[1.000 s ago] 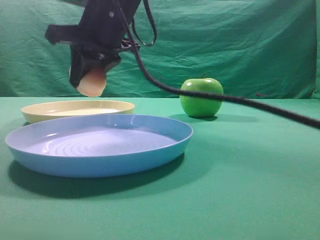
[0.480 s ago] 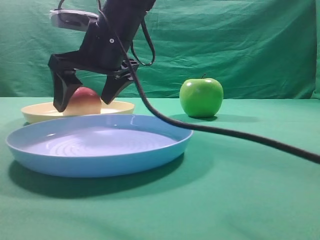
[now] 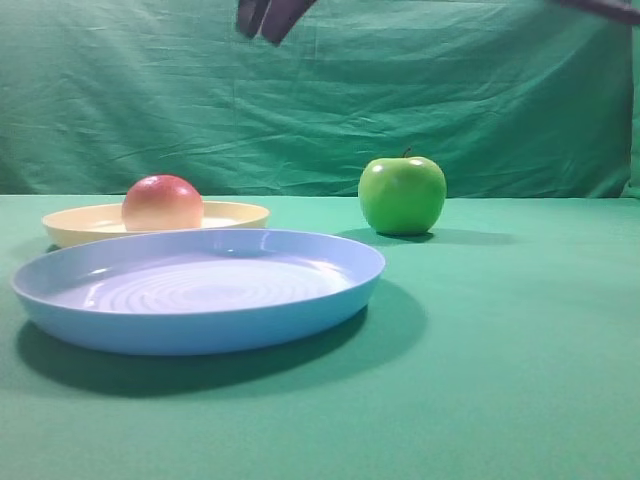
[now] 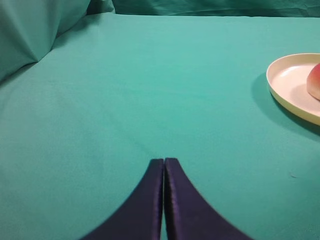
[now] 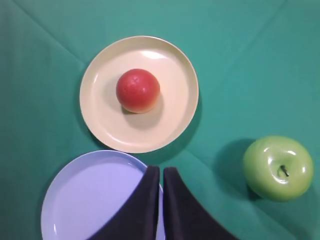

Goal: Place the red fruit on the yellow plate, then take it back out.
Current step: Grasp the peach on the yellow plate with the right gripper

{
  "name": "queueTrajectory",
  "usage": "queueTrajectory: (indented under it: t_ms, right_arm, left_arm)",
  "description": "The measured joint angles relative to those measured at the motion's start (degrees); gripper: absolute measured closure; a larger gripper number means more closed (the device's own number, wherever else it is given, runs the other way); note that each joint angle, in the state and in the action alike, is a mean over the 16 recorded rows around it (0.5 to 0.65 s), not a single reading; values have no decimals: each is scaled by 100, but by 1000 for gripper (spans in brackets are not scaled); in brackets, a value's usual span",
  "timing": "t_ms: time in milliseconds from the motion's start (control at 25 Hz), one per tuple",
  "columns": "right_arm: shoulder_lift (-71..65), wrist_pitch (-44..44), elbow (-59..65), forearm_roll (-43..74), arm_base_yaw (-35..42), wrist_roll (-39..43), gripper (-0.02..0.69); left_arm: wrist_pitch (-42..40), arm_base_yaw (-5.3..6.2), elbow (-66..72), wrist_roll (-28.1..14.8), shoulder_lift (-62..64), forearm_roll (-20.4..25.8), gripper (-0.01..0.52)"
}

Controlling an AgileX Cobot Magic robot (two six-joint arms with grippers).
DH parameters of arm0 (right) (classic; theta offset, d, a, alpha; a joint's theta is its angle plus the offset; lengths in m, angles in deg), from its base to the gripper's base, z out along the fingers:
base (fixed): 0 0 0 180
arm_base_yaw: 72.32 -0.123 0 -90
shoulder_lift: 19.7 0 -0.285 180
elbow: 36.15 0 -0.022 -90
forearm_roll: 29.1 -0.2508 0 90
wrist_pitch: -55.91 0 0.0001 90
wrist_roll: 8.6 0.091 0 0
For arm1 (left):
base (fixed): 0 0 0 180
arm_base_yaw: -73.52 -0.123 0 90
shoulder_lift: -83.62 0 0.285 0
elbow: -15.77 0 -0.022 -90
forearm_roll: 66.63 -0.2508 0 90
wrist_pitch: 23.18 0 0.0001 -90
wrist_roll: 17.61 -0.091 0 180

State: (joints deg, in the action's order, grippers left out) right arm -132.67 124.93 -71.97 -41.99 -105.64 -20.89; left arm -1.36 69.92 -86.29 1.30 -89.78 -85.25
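Note:
The red fruit [image 3: 162, 203] [image 5: 138, 90] rests alone near the middle of the yellow plate [image 3: 235, 213] [image 5: 170, 115], with nothing touching it. My right gripper [image 5: 161, 169] hangs high above the plates, shut and empty; only its dark fingertips [image 3: 262, 18] show at the top edge of the exterior view. In the left wrist view my left gripper [image 4: 164, 160] is shut and empty over bare green cloth. The yellow plate [image 4: 290, 85] and a sliver of the red fruit [image 4: 315, 82] lie far to its right.
A larger light blue plate [image 3: 200, 290] [image 5: 90, 200] lies in front of the yellow one. A glossy green apple [image 3: 402, 195] [image 5: 278, 167] stands to the right on the green cloth. A green backdrop hangs behind.
The right gripper set the red fruit on the yellow plate, let go, rose almost out of the exterior view and shut. The fruit stays on the plate.

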Motion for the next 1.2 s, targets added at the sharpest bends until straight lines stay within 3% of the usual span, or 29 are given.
queueTrajectory:
  t_ms: [600,1200]
  right_arm:
    - [2669,-955,2819,149,181,544,665]
    - [5406,-1830,5168,861,1218,1187,665]
  left_arm:
    - [0,0,0,0,0,0,514]
    - [0,0,0,0,0,0,514]
